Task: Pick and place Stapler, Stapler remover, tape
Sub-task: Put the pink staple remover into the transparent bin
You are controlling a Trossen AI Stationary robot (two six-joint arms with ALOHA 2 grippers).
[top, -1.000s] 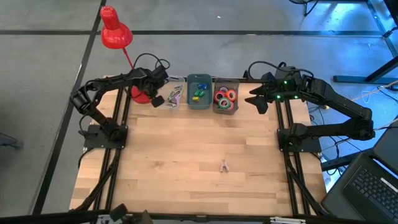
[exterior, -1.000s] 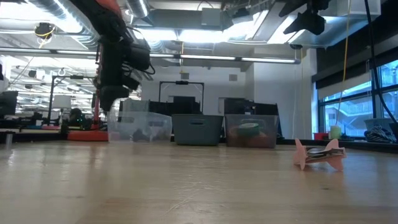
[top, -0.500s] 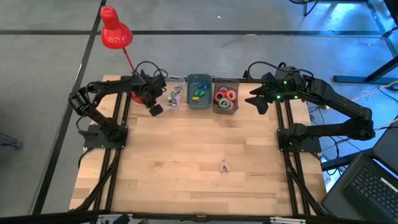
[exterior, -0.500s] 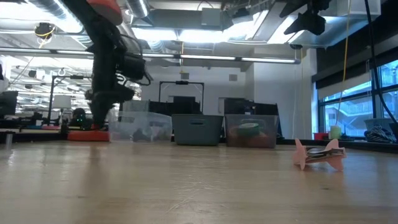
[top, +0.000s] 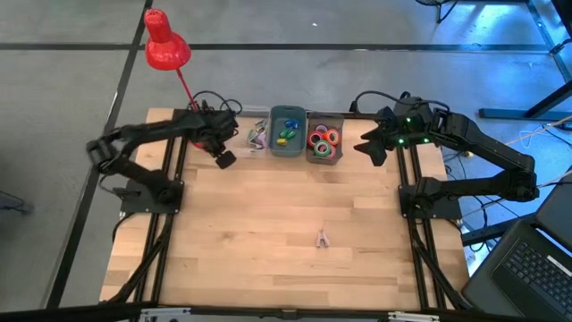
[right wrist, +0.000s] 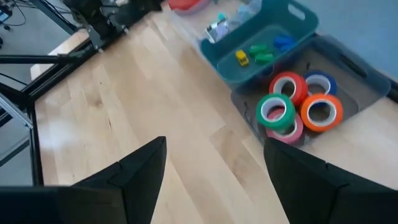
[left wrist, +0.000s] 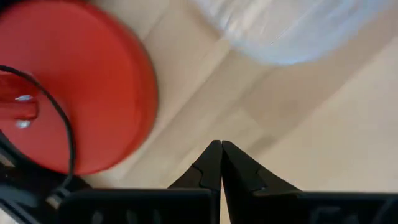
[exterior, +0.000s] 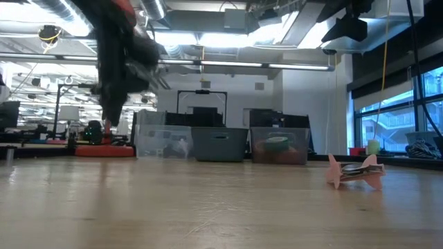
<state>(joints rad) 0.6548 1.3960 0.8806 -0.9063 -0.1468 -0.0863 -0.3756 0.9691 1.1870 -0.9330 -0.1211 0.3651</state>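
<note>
Pink against the pale wood, a small staple remover (top: 322, 238) lies alone near the middle of the table (top: 268, 268), a little toward the near edge; in the low view it stands out at the right (exterior: 356, 172). It seems this is the piece not yet placed.

At the far edge three bins stand in a row: a clear bin (top: 256, 137) on the left with some silvery things inside, a teal bin (top: 288, 132) in the middle with small coloured blocks, and a grey bin (top: 324, 139) on the right. The tape rolls (top: 323, 139) lie in the grey bin: green, red, orange, pink and one with blue (right wrist: 299, 103). So I judge the tape to be done. Whether a stapler is in the clear bin I cannot tell.

The left gripper (top: 224, 158) hangs just in front of the clear bin, near the base of the red lamp (top: 166, 49); its fingers are pressed together with nothing between them (left wrist: 221, 163). The right gripper (top: 368, 148) waits just right of the grey bin, its fingers spread wide and empty.

Compared with one second ago, the left gripper has drawn back from the clear bin toward the near edge, and its elbow has swung outward. The right arm has hardly moved.
</note>
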